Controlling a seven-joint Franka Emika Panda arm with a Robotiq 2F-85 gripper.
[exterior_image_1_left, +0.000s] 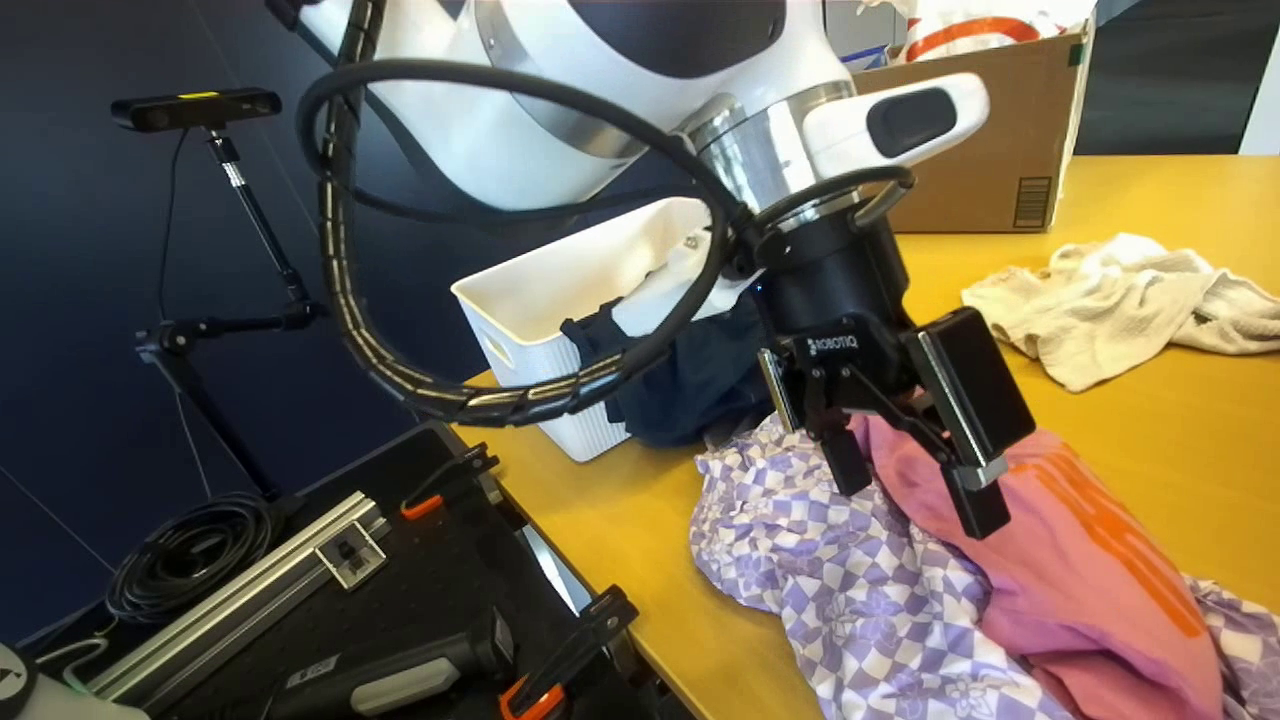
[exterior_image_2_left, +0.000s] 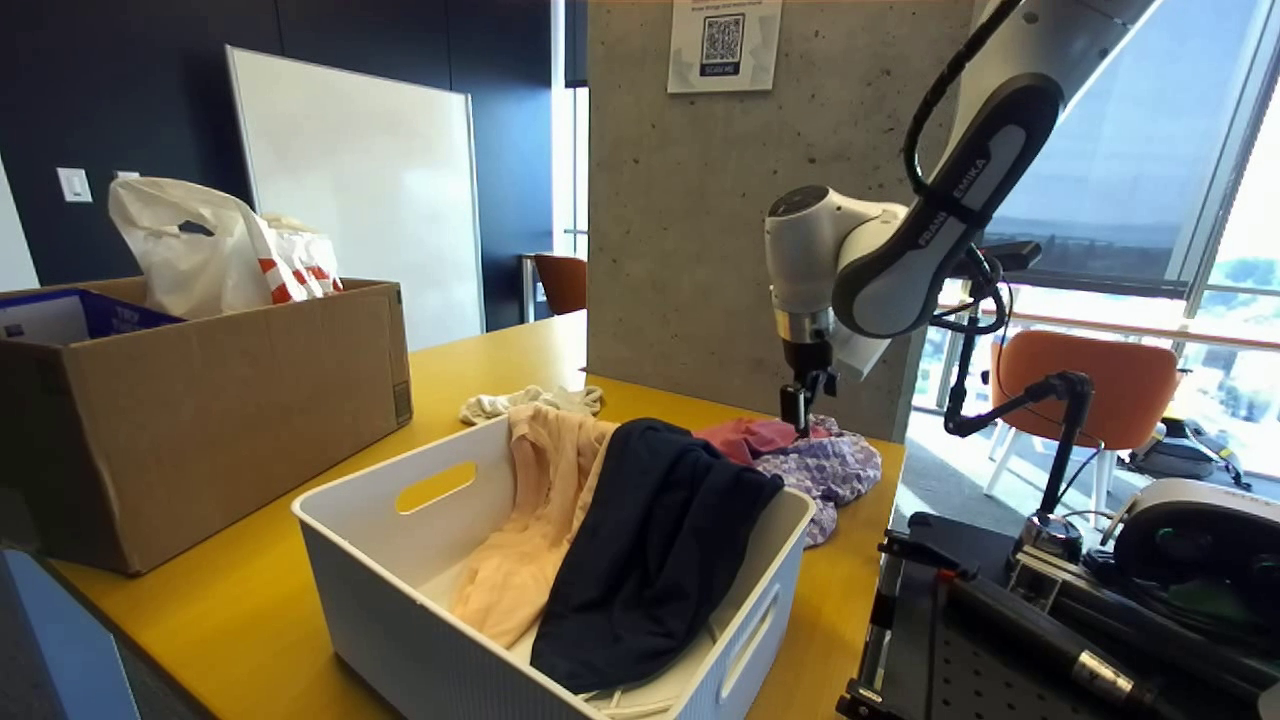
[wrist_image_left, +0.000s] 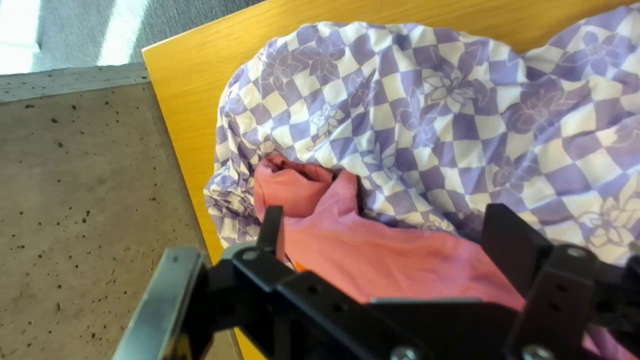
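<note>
At the corner of the yellow table (wrist_image_left: 190, 100), close beside a concrete pillar (wrist_image_left: 95, 200), a pink garment (wrist_image_left: 400, 255) with an orange marking lies across a rumpled purple-and-white checked cloth (wrist_image_left: 425, 115). Over the pair hangs the gripper (exterior_image_1_left: 918, 488), its fingers spread wide above the pink fabric; whether a tip touches it, I cannot tell. The pillar walls off that side, rising right at the table's edge. Near the clothes stands a white bin (exterior_image_2_left: 400, 615) with a navy cloth (exterior_image_2_left: 650, 550) and a peach cloth (exterior_image_2_left: 530, 560) draped over its rim and down into it; in an exterior view the bin and navy cloth partly hide the checked cloth. A cream cloth (exterior_image_1_left: 1120, 300) lies crumpled farther along the table, where a cardboard box (exterior_image_1_left: 985, 140) holding white plastic bags (exterior_image_2_left: 210, 250) also stands. Alongside the table, a black cart (exterior_image_1_left: 440, 570) carries an aluminium rail (exterior_image_1_left: 235, 590) and a coil of black cable (exterior_image_1_left: 250, 535). A black conduit (exterior_image_1_left: 337, 240) on the robot arm (exterior_image_1_left: 460, 150) loops across the bin in an exterior view.
</note>
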